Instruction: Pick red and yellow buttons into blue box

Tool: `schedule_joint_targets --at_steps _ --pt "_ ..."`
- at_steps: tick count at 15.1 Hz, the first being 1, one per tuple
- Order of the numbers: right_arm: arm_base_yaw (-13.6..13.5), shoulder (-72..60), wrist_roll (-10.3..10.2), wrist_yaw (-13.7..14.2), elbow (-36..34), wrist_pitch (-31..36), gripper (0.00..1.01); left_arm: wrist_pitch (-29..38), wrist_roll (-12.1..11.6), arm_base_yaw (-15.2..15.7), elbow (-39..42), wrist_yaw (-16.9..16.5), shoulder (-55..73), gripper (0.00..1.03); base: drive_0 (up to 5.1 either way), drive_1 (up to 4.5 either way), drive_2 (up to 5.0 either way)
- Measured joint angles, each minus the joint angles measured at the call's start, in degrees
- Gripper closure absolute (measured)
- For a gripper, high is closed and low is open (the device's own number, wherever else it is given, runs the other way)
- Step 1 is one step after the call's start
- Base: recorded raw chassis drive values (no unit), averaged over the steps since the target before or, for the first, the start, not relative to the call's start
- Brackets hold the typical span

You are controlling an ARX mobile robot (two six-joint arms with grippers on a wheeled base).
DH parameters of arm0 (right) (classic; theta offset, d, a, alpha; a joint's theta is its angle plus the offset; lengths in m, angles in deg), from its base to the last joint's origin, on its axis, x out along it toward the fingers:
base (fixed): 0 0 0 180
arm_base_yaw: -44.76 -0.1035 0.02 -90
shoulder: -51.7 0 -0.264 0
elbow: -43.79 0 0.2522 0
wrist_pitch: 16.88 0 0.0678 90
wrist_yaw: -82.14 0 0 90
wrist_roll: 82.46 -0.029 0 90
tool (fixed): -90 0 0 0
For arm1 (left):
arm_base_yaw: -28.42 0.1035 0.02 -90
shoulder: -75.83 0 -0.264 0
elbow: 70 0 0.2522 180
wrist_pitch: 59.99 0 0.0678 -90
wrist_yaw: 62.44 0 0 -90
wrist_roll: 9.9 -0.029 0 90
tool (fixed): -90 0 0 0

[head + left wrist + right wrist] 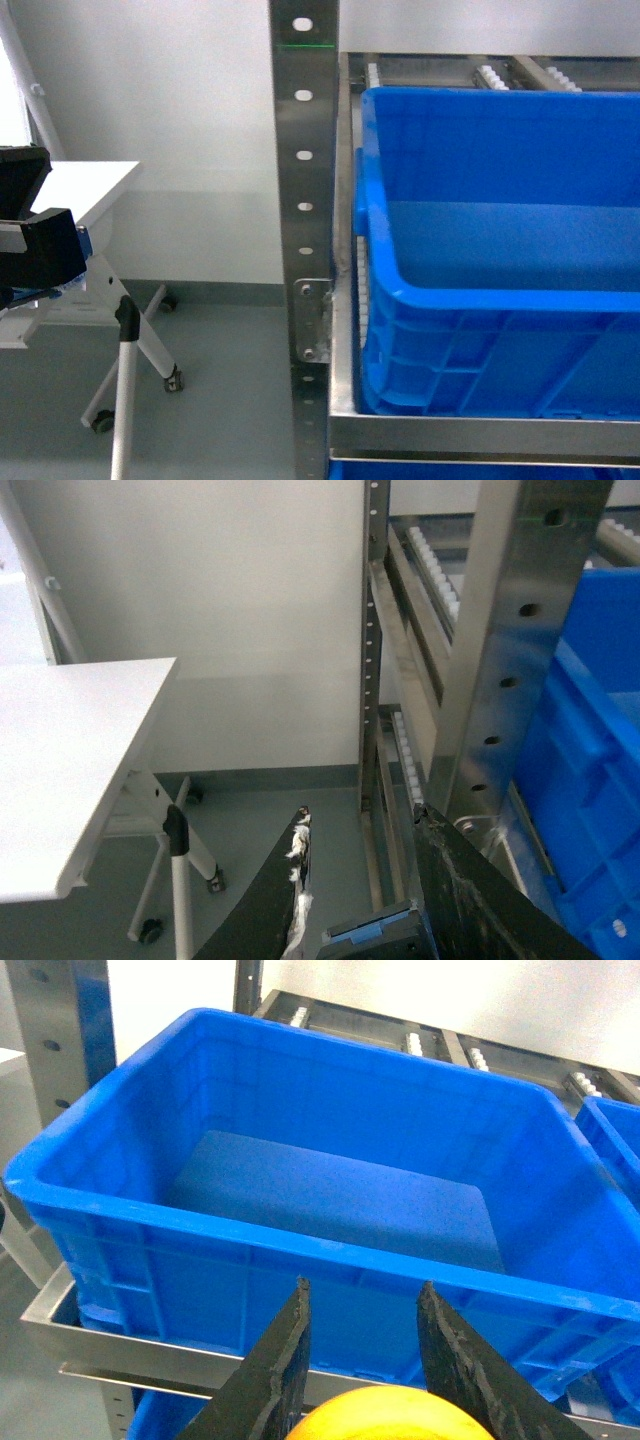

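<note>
**Yellow button carried to the near rim of the blue box**

Holding the yellow button [385,1417] in the right tool [362,1360], fingers clamped either side of its cap, just short of the near wall of the blue box [300,1250]. Box floor bare as far as visible, so plenty of room. Best done, by judgement: lift enough to clear the thick rim, carry forward past the near wall to over the middle of the floor, lower inside, then spread the fingers. Opening too early risks a drop onto the metal shelf frame [60,1330] in front.

Red button nowhere in sight in any view.

Right wrist view alone showing the button and the grip. Head view showing only the blue box [500,300] on the rack behind the steel post [303,200], no right arm. Left wrist view giving the left tool [365,880], fingers closed on a black and blue object, well left of the box, with a white folding worktop [70,750] beyond.
</note>
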Motion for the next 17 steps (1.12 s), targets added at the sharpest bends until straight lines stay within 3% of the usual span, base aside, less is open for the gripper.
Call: schedule_joint_targets --at_steps 17 --pt "0.0 0.0 0.0 0.0 0.0 0.0 0.72 0.0 0.0 0.0 0.0 0.0 0.1 0.76 4.9 -3.17 -1.6"
